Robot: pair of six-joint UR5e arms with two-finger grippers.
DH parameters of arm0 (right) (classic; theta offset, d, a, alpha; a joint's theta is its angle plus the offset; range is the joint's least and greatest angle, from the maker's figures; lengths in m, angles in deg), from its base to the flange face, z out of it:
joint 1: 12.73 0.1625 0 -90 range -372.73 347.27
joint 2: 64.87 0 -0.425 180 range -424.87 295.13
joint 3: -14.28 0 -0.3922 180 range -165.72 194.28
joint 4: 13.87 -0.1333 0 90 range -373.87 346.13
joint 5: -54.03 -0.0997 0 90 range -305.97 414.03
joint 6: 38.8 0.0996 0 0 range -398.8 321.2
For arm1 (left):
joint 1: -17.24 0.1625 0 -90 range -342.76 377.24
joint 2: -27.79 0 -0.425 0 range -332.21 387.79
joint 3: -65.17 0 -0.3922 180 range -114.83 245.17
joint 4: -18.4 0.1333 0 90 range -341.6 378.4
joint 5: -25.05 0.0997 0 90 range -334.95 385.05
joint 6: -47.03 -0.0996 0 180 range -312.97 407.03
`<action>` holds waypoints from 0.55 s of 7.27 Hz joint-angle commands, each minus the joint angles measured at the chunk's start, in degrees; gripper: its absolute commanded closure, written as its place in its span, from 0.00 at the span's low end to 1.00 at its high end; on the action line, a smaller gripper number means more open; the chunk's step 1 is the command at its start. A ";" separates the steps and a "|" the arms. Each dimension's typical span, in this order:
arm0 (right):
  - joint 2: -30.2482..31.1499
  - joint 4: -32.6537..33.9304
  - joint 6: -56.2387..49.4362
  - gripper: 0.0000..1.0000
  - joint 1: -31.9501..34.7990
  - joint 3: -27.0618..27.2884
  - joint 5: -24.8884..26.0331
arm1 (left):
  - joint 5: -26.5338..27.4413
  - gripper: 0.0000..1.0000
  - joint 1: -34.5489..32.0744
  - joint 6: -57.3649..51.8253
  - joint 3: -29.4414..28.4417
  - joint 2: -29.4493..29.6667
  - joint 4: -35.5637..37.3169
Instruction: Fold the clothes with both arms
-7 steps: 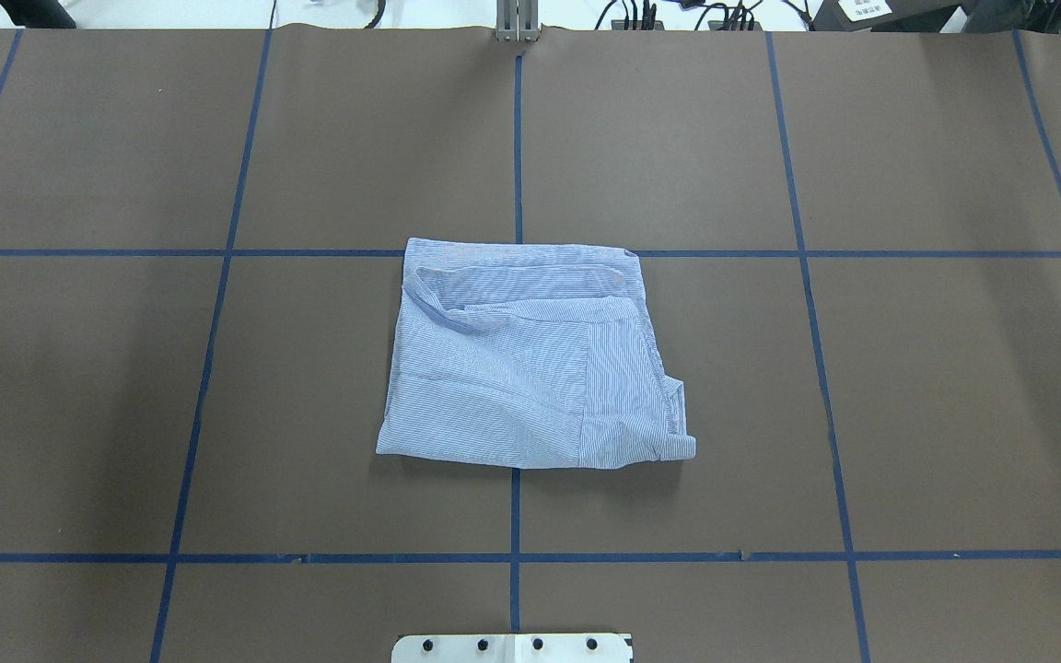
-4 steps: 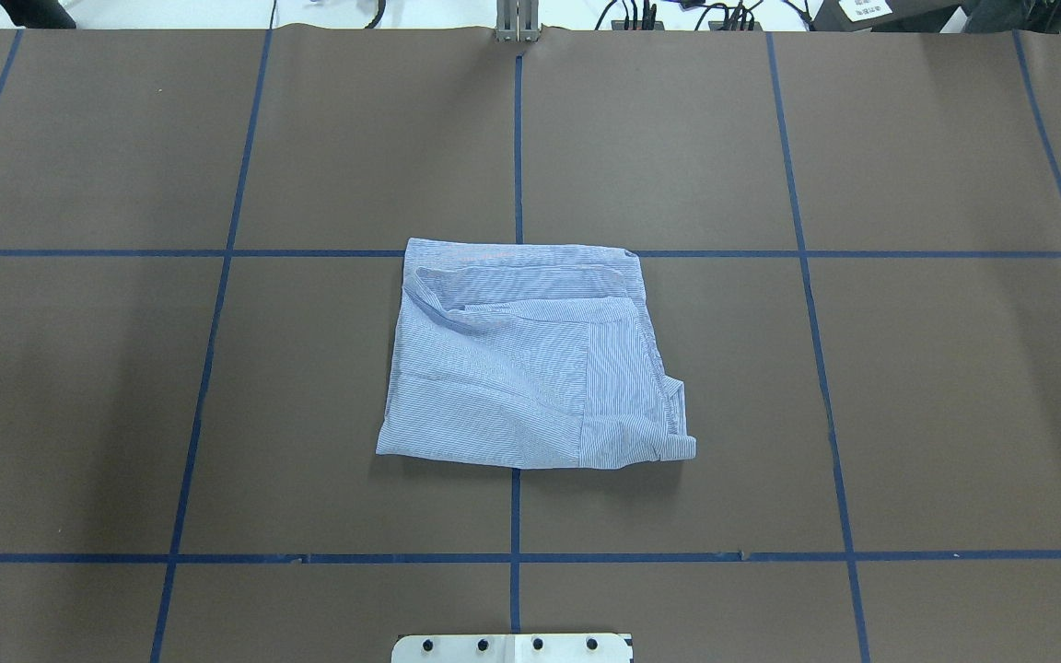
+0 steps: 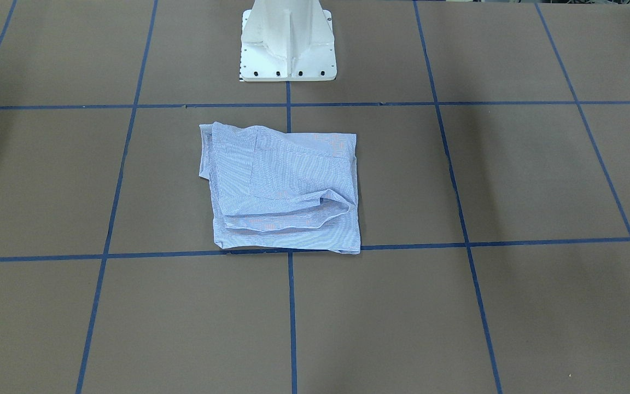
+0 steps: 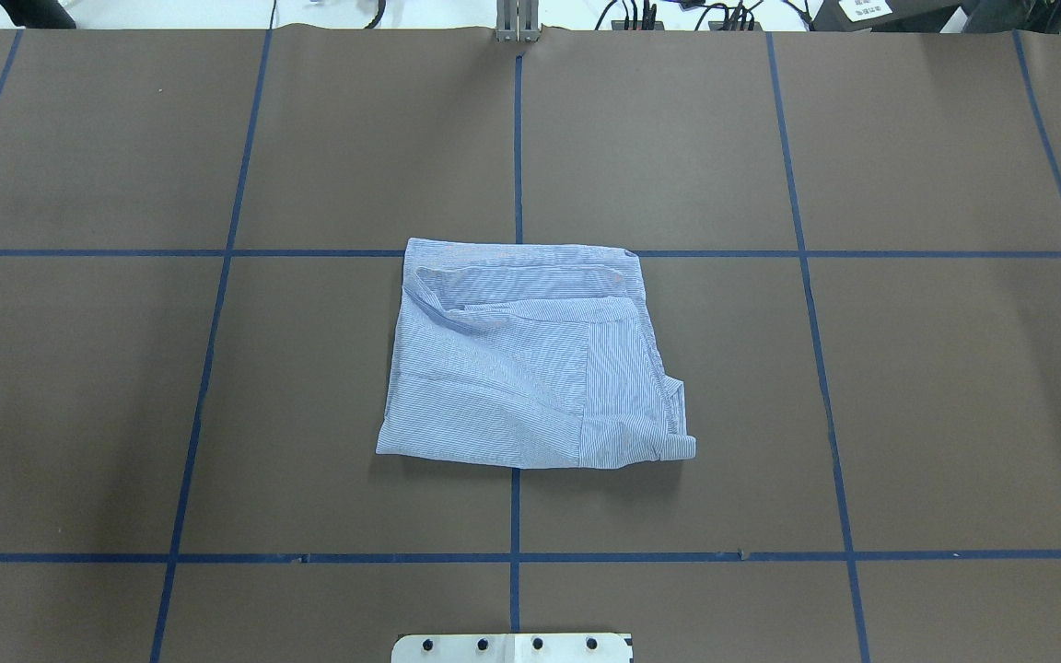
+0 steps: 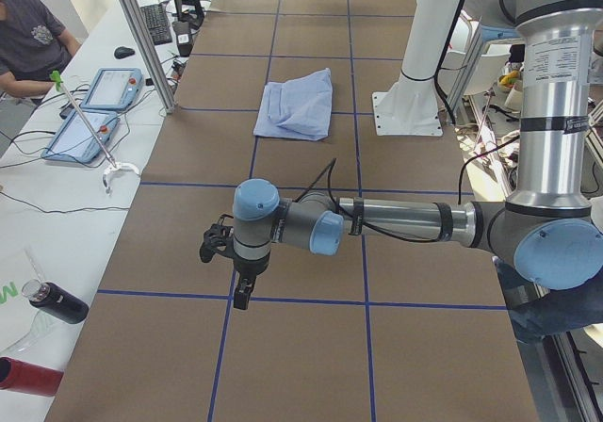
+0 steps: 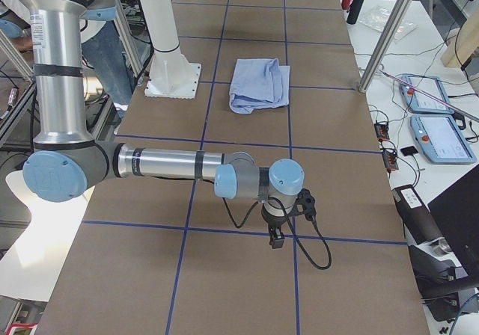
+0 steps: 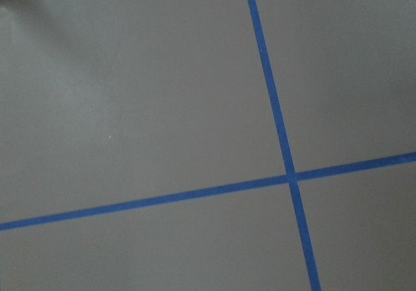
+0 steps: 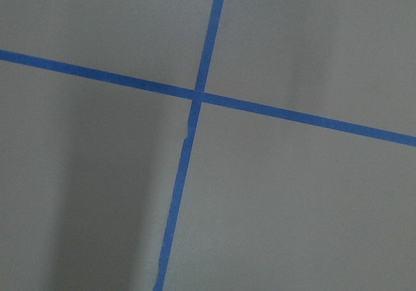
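The blue-and-white striped shirt [image 4: 521,359] lies folded into a rough square at the middle of the brown table, with a rumpled edge on the overhead view's right. It also shows in the front view [image 3: 285,191] and both side views [image 5: 297,106] [image 6: 258,84]. My left gripper [image 5: 243,295] hangs low over bare table far from the shirt, at the table's left end. My right gripper [image 6: 276,238] hangs likewise at the right end. Neither touches the shirt, and I cannot tell whether they are open or shut. The wrist views show only table and blue tape.
The white pedestal base [image 3: 287,44] stands just behind the shirt. Blue tape lines [image 4: 516,138] grid the table. A side desk holds tablets [image 5: 94,111], bottles [image 5: 57,304] and cables, and a seated person [image 5: 28,45] is beside it.
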 commanded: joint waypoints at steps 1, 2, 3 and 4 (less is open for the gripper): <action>0.05 0.09 0.59 0.00 0.00 0.18 -0.76 | -0.13 0.00 0.12 -1.75 4.28 -0.30 11.79; 0.05 0.53 0.85 0.00 0.00 0.01 -1.38 | -0.22 0.00 0.21 -1.75 3.49 0.23 11.63; 0.13 0.62 1.46 0.00 0.00 0.09 -4.34 | -1.87 0.00 0.21 -1.66 3.57 0.24 11.72; -0.04 0.45 5.73 0.00 0.00 0.09 -5.07 | -6.50 0.00 0.21 -1.66 4.09 -0.37 12.07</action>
